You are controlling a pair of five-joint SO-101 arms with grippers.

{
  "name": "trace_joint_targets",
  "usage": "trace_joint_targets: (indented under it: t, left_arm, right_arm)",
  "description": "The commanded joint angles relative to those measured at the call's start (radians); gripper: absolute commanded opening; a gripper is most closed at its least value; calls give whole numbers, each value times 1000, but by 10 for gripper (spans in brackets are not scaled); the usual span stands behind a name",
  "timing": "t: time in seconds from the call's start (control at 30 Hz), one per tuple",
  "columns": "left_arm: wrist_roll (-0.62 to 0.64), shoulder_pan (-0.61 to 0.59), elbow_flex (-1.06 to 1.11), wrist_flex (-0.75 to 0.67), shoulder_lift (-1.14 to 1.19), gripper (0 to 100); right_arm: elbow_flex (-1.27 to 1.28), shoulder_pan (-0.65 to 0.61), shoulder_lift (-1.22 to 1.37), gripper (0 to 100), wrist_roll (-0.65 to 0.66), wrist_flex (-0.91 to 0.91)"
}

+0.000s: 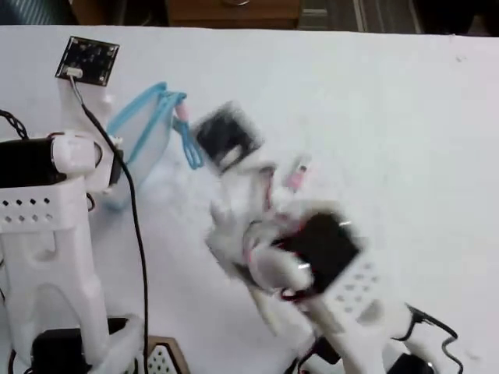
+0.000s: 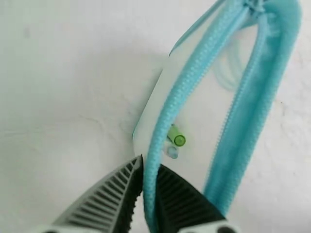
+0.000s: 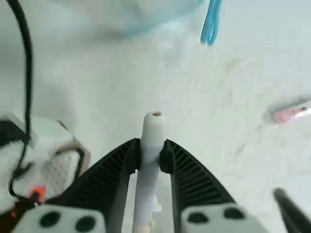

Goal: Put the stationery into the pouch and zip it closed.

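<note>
Translucent white pouch with a light-blue zipper (image 1: 145, 139) is lying on the white table (image 1: 374, 101), tucked in beside the left arm's white column on the left of the high view. And the mouth is open! The two zipper rows (image 2: 167, 116) stand well apart and meet only at the far end. The walls are milky and see-through, and the blue tape runs right round the rim.

The left hand (image 2: 148, 167) is pinched down narrow, with ribbed black pads on either side of one zipper row, gripping the pouch's edge at the table. Between the rows, inside the pouch, sits a short green tube (image 2: 177, 137) seen end-on. A small pale, clear piece (image 2: 172, 153) is just beside it, too small to tell what it is.

Over to the right hand (image 3: 150, 143): it is clamped on a white round stick (image 3: 153, 126), which pokes out past the fingertips and has a small dark dot on its end. It hangs over bare table, with the pouch ahead of it.

A bright-blue strap loop (image 1: 187, 144) trails from the pouch's end onto the table, between the pouch and the right arm. A small pink object (image 3: 289, 113) lies flat on the table near the right arm, apart from the pouch and too blurred to identify. A black cable (image 1: 129, 187) runs down the left arm.
</note>
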Motion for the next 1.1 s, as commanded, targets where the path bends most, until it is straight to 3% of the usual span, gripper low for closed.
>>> trace_joint_targets:
  t: [0.0,0.17,0.43,0.57,0.67,0.77,1.07]
  left_arm:
    - [5,-5,-12,2,-4,23]
    - [5,-4,-12,2,-4,23]
    - [5,-8,-11,2,-4,23]
    - [5,-8,-6,2,-4,23]
    - [5,-8,-8,2,-4,23]
    - [5,-8,-11,2,-4,23]
    - [5,-8,-11,2,-4,23]
  right_arm:
    - [219,-10,-51,17,80,-19]
    - [204,39,-51,17,91,-282]
    - [126,114,-59,17,81,-1122]
    - [130,114,-51,17,61,-1403]
    - [130,116,-44,17,6,-1541]
    - [124,127,-2,17,87,-1620]
    - [124,145,74,17,133,-1641]
